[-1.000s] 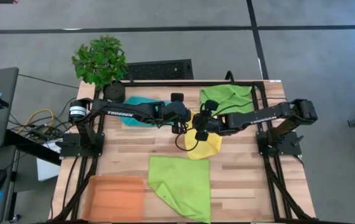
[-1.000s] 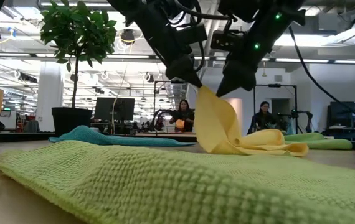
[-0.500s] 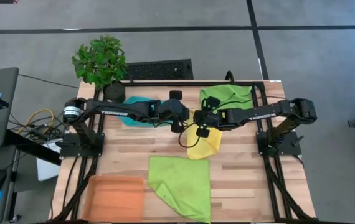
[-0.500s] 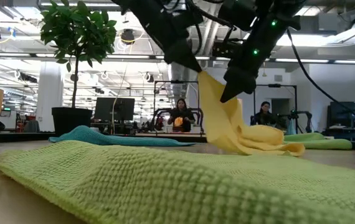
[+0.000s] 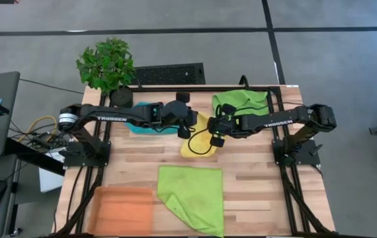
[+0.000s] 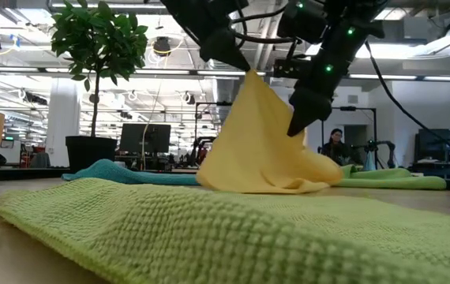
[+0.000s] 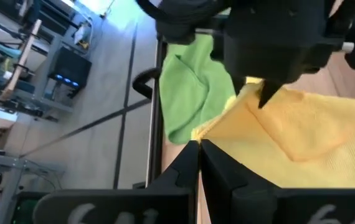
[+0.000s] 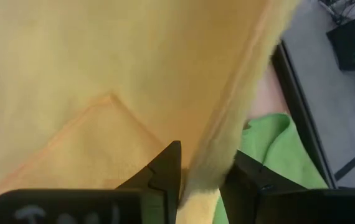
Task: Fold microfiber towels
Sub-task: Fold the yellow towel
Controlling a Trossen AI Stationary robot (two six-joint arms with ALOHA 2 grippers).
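The yellow towel (image 6: 260, 150) is held up by my left gripper at the table's middle, and it also shows in the high view (image 5: 197, 143). My left gripper (image 6: 245, 72) is shut on its top corner. My right gripper (image 6: 295, 129) is part open at its edge, lower and to the right. A lime green towel (image 5: 192, 197) lies flat at the near middle. A second green towel (image 5: 241, 102) lies bunched at the far right. The teal towel (image 5: 143, 110) lies at the far left, partly under my left arm. My left gripper pinches a corner of the yellow towel (image 7: 210, 132) between its two fingers, slanting down from the left. The cloth hangs from it as a spread sheet, with its lower end (image 6: 249, 186) on the table. My right gripper has the yellow towel's edge (image 8: 210, 167) between its two part-open fingers, slanting down from the right. One layer or several, I cannot tell. The edge runs taut up to my left gripper, and the cloth below rests on the table.
A flat orange tray (image 5: 123, 207) lies at the near left corner. A potted plant (image 5: 107, 66) stands at the far left corner. Bare wood shows left of the yellow towel and along the right side.
Both grippers have moved only a little across the table, and my left gripper has risen. The yellow towel, bunched and drooping before, is now spread into a sheet between them. Its lower end has slid along the table toward the far left.
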